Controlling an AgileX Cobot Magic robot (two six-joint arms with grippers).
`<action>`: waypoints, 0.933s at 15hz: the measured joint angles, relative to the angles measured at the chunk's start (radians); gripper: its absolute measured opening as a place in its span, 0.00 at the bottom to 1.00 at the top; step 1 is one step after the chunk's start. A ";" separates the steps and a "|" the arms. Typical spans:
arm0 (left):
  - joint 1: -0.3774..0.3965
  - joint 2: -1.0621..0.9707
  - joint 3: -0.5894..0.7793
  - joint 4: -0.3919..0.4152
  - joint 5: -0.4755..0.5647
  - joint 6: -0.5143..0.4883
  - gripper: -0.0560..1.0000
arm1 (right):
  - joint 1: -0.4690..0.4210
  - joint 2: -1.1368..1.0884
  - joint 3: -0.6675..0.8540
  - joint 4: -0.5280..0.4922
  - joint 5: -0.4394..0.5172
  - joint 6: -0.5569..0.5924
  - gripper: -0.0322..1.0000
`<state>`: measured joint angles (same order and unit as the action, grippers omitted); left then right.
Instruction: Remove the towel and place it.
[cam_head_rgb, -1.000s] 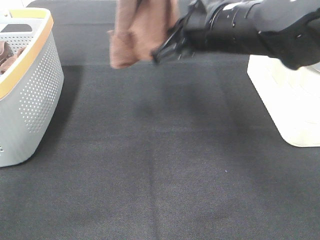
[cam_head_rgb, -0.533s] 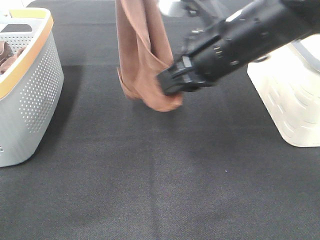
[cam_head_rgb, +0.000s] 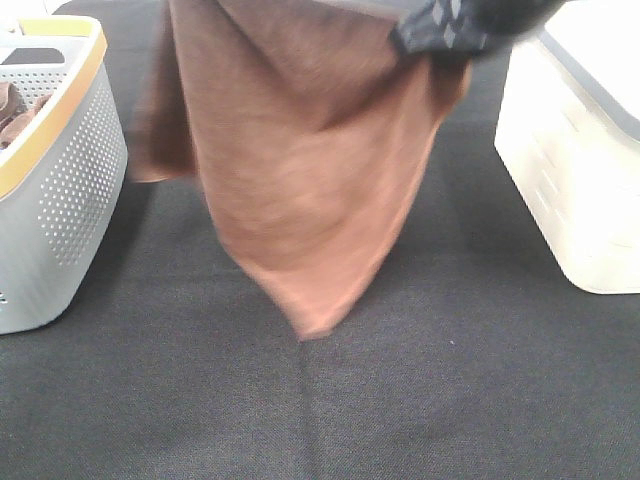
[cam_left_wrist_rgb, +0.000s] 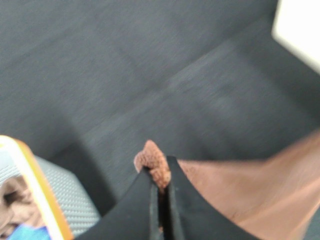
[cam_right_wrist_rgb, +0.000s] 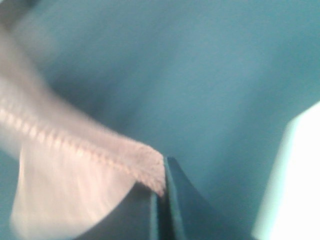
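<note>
The reddish-brown towel (cam_head_rgb: 300, 170) hangs spread out above the black table, its lowest corner pointing down near the mat's middle. My right gripper (cam_head_rgb: 432, 48) pinches its upper right corner at the top of the exterior high view; the stitched hem (cam_right_wrist_rgb: 100, 157) runs into the shut right gripper (cam_right_wrist_rgb: 161, 187). My left gripper (cam_left_wrist_rgb: 159, 187) is shut on another corner of the towel (cam_left_wrist_rgb: 152, 162), with the cloth trailing away beside it. In the exterior high view the left gripper lies beyond the top edge, out of sight.
A grey perforated basket (cam_head_rgb: 70, 190) with a yellow rim stands at the left, holding some cloth. A cream-white bin (cam_head_rgb: 580, 170) stands at the right. Black matting (cam_head_rgb: 330, 410) covers the table.
The towel, bunched and hanging narrow before, now spreads wide between both grippers. The right arm has risen and moved right, toward the top of the view.
</note>
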<state>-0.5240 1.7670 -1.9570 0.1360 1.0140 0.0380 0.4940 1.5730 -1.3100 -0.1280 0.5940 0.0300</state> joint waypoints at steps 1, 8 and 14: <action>0.000 0.027 0.000 0.011 0.003 0.000 0.05 | -0.001 0.000 -0.045 -0.105 -0.009 0.055 0.03; 0.000 0.126 0.000 0.262 -0.153 -0.062 0.05 | -0.002 0.016 -0.169 -0.420 -0.126 0.224 0.03; 0.028 0.202 0.000 0.481 -0.487 -0.288 0.05 | -0.003 0.240 -0.346 -0.671 -0.157 0.332 0.03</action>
<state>-0.4960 1.9690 -1.9570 0.6170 0.5270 -0.2500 0.4910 1.8130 -1.6560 -0.7990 0.4370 0.3620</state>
